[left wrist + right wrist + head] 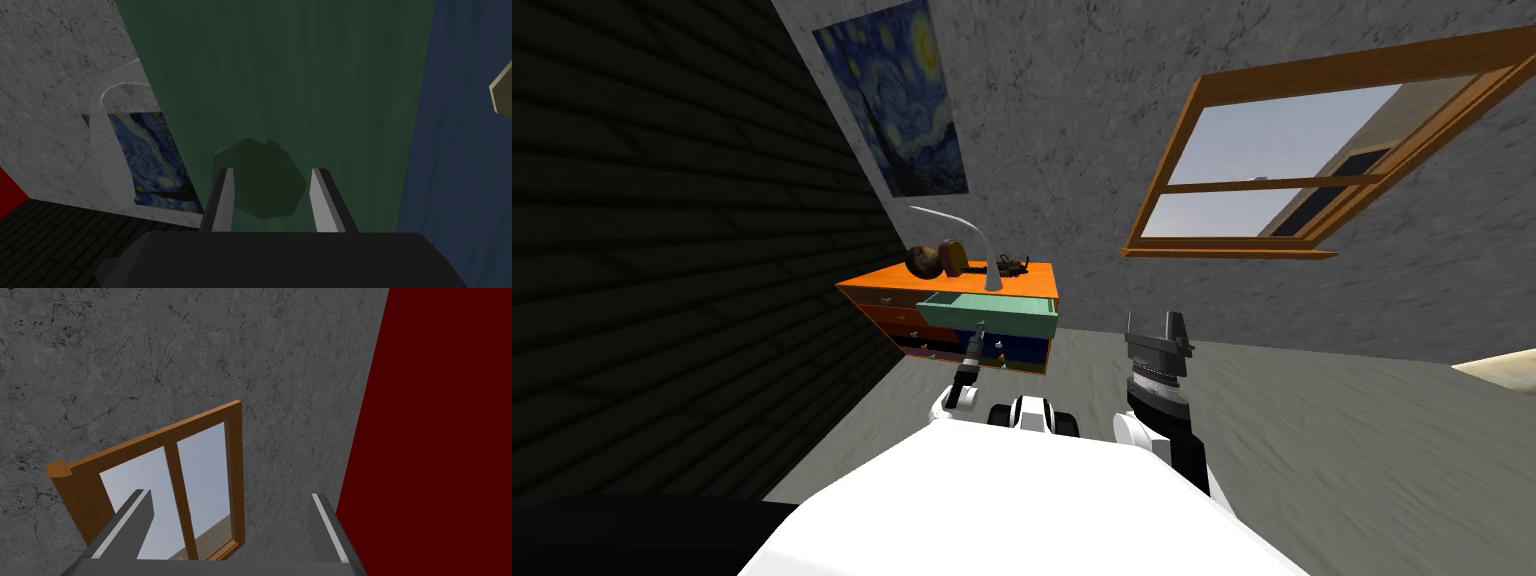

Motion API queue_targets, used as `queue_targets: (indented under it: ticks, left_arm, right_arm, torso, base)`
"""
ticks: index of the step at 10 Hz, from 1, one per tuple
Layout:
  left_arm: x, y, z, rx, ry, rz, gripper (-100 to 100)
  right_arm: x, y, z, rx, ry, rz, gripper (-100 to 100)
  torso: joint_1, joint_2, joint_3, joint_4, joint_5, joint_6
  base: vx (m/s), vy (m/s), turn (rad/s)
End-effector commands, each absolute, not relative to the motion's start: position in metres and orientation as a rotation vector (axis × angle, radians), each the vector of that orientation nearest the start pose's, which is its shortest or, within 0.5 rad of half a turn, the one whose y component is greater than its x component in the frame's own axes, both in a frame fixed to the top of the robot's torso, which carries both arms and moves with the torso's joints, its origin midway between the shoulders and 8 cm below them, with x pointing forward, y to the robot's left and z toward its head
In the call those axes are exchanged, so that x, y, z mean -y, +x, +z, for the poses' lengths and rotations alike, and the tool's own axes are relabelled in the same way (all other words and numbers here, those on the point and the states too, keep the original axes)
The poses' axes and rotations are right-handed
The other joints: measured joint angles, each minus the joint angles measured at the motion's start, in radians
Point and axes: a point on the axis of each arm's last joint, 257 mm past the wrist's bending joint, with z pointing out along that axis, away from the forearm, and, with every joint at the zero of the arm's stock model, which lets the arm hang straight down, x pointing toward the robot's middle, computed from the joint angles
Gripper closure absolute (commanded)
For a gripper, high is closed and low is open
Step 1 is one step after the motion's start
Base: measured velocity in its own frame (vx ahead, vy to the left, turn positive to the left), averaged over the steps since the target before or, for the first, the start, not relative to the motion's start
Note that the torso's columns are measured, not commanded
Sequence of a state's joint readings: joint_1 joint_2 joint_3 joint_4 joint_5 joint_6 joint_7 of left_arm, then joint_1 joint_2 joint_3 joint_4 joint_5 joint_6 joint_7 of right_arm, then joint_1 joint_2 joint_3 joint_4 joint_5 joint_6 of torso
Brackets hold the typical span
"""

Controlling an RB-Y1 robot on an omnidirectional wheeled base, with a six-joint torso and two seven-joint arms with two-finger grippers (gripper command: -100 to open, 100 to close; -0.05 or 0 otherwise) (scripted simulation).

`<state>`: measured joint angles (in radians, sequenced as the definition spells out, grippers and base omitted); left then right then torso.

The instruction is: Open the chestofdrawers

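Note:
The chest of drawers (884, 297) has an orange top and stands against the grey wall. Its green top drawer (992, 312) sticks out well past the other fronts. My left gripper (974, 345) reaches up to that drawer's front. In the left wrist view the left gripper (272, 172) is open in front of a dark green knob (260, 182) on the green front (280, 75), one finger at each side. A blue drawer front (460, 175) lies beside the green one. My right gripper (1157, 335) is raised to the right of the chest, open (230, 495) and holding nothing.
On the chest's top stand a white curved lamp (957, 225), two brown round things (932, 260) and a small dark object (1012, 265). A dark brick wall (662, 250) runs close along the left. A pale furniture corner (1502, 365) shows at far right.

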<state>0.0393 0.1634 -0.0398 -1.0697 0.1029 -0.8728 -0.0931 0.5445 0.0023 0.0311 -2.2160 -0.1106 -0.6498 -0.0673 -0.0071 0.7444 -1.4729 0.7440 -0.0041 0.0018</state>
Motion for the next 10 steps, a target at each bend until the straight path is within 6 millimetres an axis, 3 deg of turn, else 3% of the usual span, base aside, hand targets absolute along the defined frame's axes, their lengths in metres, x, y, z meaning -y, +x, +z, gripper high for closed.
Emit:
queue_targets:
  ticks: [1, 6, 10]
  left_arm:
    - [-0.269, 0.479, -0.256, -1.018, -0.824, -1.255, 100]
    - [-0.254, 0.493, -0.255, -1.049, -0.796, -1.297, 100]
    - [-0.254, 0.513, -0.249, -1.088, -0.742, -1.303, 100]
  right_arm:
    - [0.289, 0.325, 0.009, -0.480, 0.723, 1.447, 0]
    - [0.289, 0.325, 0.009, -0.480, 0.723, 1.447, 0]
    - [0.289, 0.325, 0.009, -0.480, 0.723, 1.447, 0]
  torso:
    - [-0.001, 0.001, 0.001, 0.001, 0.000, 0.001]
    - [-0.001, 0.002, 0.001, 0.001, 0.000, 0.000]
    - [0.001, 0.003, 0.002, 0.002, -0.001, -0.003]
  base:
    - [-0.061, -0.023, 0.157]
    - [-0.056, -0.019, 0.107]
    - [-0.065, -0.029, 0.150]
